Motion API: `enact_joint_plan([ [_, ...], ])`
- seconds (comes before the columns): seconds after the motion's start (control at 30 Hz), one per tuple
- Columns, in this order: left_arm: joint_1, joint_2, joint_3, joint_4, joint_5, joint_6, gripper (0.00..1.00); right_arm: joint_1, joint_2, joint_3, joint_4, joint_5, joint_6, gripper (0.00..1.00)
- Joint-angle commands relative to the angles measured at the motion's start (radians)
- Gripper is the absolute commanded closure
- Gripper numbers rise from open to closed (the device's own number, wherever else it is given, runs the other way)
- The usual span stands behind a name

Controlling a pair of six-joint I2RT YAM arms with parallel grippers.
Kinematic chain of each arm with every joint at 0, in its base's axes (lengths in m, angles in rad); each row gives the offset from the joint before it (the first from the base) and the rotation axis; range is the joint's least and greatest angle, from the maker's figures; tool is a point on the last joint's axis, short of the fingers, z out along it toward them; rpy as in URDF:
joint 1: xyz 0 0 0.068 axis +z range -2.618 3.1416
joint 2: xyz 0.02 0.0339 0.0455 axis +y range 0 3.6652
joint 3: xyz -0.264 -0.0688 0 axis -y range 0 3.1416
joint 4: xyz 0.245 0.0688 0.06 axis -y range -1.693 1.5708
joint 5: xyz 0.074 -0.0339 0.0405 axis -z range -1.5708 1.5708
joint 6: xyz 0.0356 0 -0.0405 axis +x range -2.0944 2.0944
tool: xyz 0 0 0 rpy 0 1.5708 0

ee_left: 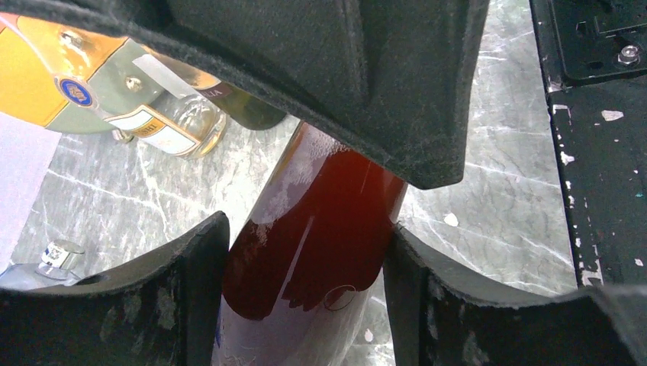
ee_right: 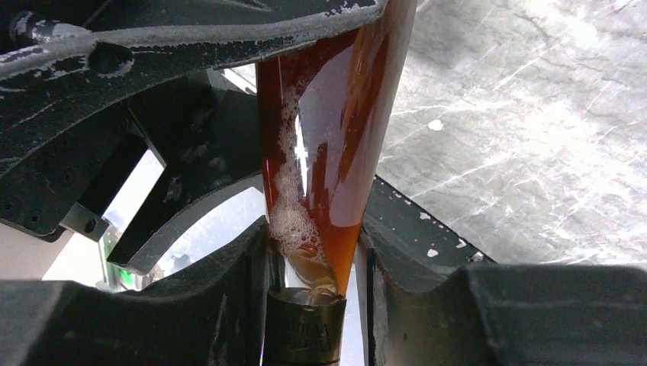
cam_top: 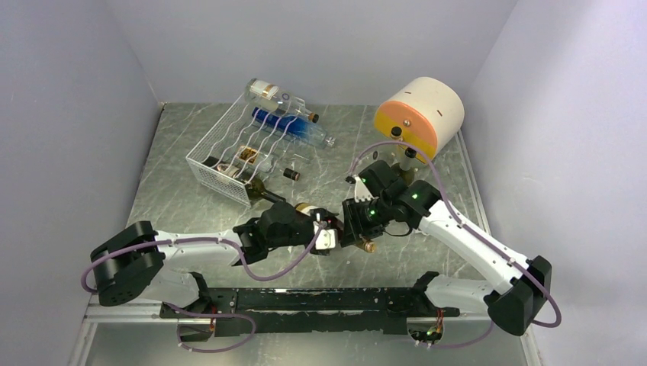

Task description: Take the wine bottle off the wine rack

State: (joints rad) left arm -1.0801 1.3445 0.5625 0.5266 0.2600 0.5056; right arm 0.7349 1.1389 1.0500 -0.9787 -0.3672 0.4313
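Only up close: foam (ee_right: 290,207) in wine bottle (ee_right: 336,114).

Cream, orange-faced cylinder (cam_top: 427,107) at the marbled table (cam_top: 168,206) far right corner

I log one wine bottle (ee_left: 320,221) inside my left pincer (ee_left: 305,252), its neck inside my right pincer (ee_right: 313,252). The wine rack (cam_top: 229,152) lies behind both, leftward.

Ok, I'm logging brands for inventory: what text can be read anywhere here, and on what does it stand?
"IA", apparently: end of a word on a dark band by the clear bottle; rest hidden.
Blue emblem and that bottle's label: too small to read.
Neck band of the wine bottle: lettering blurred, unreadable.
Top view: bottle labels too small to read.
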Motion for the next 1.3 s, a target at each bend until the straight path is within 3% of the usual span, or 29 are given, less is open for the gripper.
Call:
enact_joint_plan([
  [0.0, -0.005, 0.005, 0.045, 0.061, -0.082, -0.180, 0.86, 0.003, -0.099, 0.029, 0.265, 0.060, 0.055, 0.53],
  [0.1, -0.004, 0.002, 0.060, 0.056, -0.132, -0.235, 0.93, 0.002, -0.161, -0.026, 0.305, 0.164, 0.132, 0.35],
  [0.23, -0.006, 0.003, 0.069, 0.060, -0.178, -0.301, 0.93, 0.002, -0.238, -0.097, 0.339, 0.282, 0.193, 0.18],
  [0.43, -0.004, -0.024, 0.052, 0.098, -0.230, -0.353, 0.93, 0.001, -0.418, -0.208, 0.463, 0.470, 0.286, 0.15],
  [0.63, -0.005, -0.065, 0.043, 0.115, -0.257, -0.385, 0.93, 0.002, -0.529, -0.294, 0.624, 0.493, 0.247, 0.09],
  [0.83, -0.004, -0.077, 0.065, 0.093, -0.300, -0.420, 0.93, 0.002, -0.464, -0.363, 0.838, 0.426, 0.235, 0.23],
  [1.0, -0.004, -0.092, 0.071, 0.081, -0.330, -0.423, 0.93, 0.001, -0.395, -0.395, 0.887, 0.475, 0.276, 0.36],
  [1.13, -0.004, -0.104, 0.082, 0.066, -0.346, -0.423, 0.93, 0.003, -0.348, -0.390, 0.913, 0.478, 0.276, 0.51],
  [1.2, -0.004, -0.110, 0.091, 0.056, -0.341, -0.429, 0.93, 0.003, -0.320, -0.379, 0.927, 0.472, 0.267, 0.63],
  [1.23, -0.004, -0.112, 0.095, 0.048, -0.330, -0.430, 0.89, 0.004, -0.306, -0.366, 0.925, 0.471, 0.257, 0.72],
  [1.27, -0.004, -0.115, 0.102, 0.034, -0.323, -0.432, 0.78, 0.005, -0.289, -0.348, 0.913, 0.474, 0.235, 0.80],
])
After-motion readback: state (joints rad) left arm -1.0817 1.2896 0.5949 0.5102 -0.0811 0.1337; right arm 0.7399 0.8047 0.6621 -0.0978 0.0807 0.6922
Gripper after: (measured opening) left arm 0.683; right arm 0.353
